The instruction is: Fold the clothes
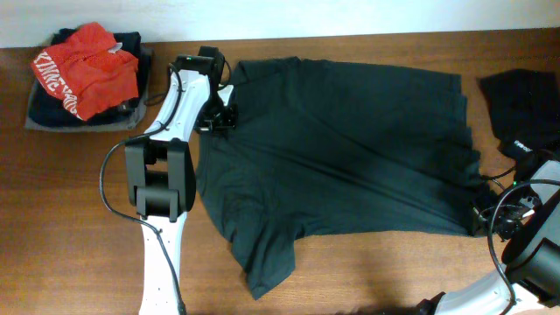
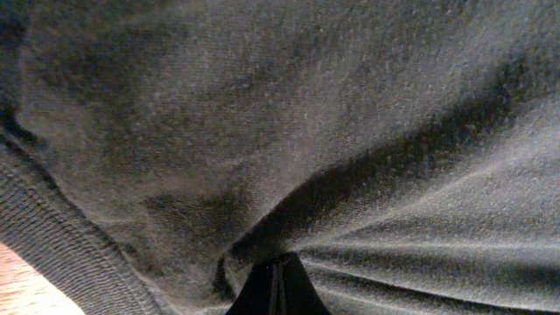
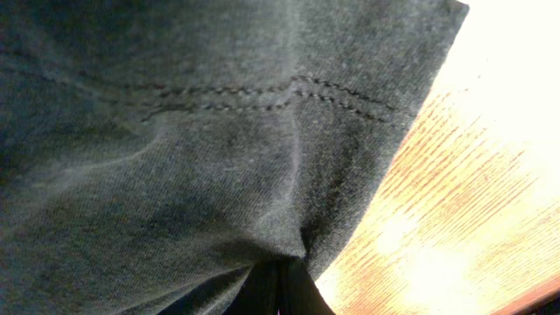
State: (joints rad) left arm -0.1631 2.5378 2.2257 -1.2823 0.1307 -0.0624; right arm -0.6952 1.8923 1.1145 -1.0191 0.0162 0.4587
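Left hand (image 2: 278, 280): fingers together, clamped on a pinch of the teal-grey T-shirt (image 1: 350, 149). The grip sits just inside the ribbed collar (image 2: 52, 236), and the cloth puckers up into it.

Right hand (image 3: 282, 289): fingers together too, clamped on the same shirt at its bottom corner. The double hem stitching (image 3: 262, 92) runs just above my grip, and bare counter (image 3: 437, 219) shows beside the cloth edge.

Where the shirt is: spread out across the middle of the counter, neck end toward my left arm and hem toward my right. 1 sleeve (image 1: 267, 262) sticks out toward the near edge. I cannot make out the other sleeve along the far edge.

Shirt condition: open and fairly flat, with shallow wrinkles running between my 2 grips. I see no fold in it yet.

Further out, right: a black T-shirt (image 1: 521, 109) with a small white print lies loose and rumpled at the far right. It lies just clear of the spread shirt and nothing holds it.

Further out, left: a red garment (image 1: 83, 66) with white lettering lies bunched on a dark stack (image 1: 44, 109) at the far left corner. That stack looks neatly folded.

Done so far: by my reading, the teal-grey shirt is laid out and gripped at opposite ends, ready for a first fold.

Left to do: every fold of this shirt, then the black one, and perhaps the red one. I judge the task to be early.
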